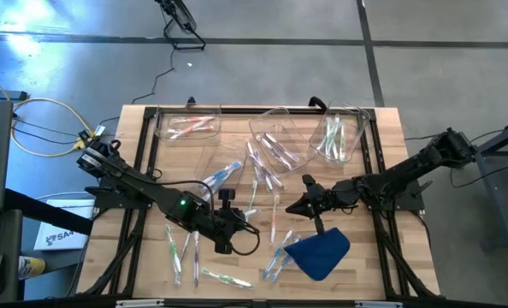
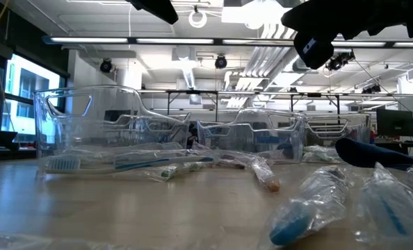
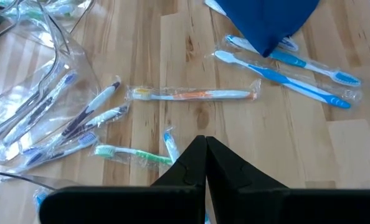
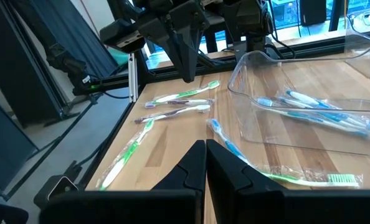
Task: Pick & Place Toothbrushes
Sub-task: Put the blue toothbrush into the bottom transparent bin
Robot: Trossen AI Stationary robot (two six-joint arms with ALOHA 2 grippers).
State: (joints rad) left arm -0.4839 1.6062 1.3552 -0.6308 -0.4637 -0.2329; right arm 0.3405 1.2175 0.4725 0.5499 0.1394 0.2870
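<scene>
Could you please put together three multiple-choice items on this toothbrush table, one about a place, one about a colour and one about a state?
1. Where does the cloth lie?
A. Inside a clear bin
B. On the table near the right claw
C. Off the table

2. What colour is the cloth?
A. Blue
B. Red
C. Yellow

3. How do the left claw and right claw stand?
A. Both shut and empty
B. Both wide open
C. Left clamped on a toothbrush

Answers:
1 B, the high view shows it on the wood just in front of the right claw.
2 A, it is plainly blue from above.
3 A, in each wrist view the fingers meet with nothing between them.
</scene>
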